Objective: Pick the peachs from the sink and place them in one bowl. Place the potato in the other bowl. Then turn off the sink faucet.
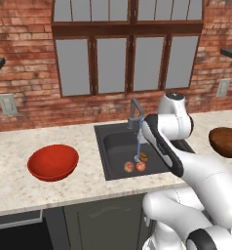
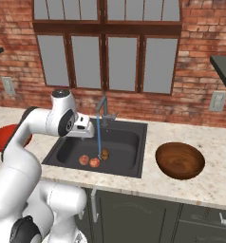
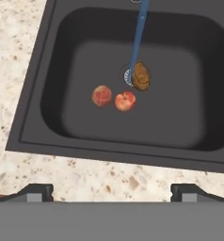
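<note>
Two peachs (image 3: 102,95) (image 3: 125,100) lie side by side on the floor of the dark sink (image 3: 48,84), with the brown potato (image 3: 140,76) just beyond them on the drain. They appear again as peachs (image 1: 129,167) (image 1: 141,166) and potato (image 1: 144,157). My gripper (image 3: 111,192) hangs open and empty, high over the sink's front rim, well clear of the fruit. The red bowl (image 1: 53,162) stands left of the sink and the wooden bowl (image 2: 180,160) right of it. Water (image 3: 138,37) streams from the faucet (image 2: 103,109).
The speckled counter (image 1: 20,146) runs along a brick wall under a window (image 1: 127,49). My own arm (image 2: 24,137) partly covers the red bowl (image 2: 2,136) in the right base view. Wall outlets (image 1: 7,103) (image 2: 218,100) sit at either side.
</note>
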Available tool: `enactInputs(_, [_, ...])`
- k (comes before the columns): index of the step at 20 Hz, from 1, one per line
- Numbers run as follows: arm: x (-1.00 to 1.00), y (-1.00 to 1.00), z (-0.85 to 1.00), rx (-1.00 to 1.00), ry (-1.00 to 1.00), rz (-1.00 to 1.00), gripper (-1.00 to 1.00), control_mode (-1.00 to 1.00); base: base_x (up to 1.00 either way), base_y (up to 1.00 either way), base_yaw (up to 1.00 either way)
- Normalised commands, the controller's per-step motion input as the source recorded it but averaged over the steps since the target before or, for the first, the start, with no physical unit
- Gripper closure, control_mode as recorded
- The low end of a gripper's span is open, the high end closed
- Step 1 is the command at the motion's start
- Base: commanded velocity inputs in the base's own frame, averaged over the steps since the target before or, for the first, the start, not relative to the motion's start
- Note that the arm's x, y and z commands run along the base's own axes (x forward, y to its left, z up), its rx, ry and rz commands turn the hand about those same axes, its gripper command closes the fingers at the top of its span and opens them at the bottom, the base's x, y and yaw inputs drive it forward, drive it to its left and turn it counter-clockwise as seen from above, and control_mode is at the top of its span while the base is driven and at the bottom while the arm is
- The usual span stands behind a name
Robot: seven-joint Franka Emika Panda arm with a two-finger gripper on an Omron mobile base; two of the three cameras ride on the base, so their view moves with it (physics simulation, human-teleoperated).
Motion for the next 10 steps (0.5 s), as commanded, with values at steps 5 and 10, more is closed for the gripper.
enactInputs(5, [0.0,-0.01,-0.32,0.0,0.0,0.0,-1.0,-1.0,0.0,0.0,0.0])
enactInputs(10, [0.0,-0.01,-0.31,0.0,0.0,-0.01,-1.0,-1.0,0.0,0.0,0.0])
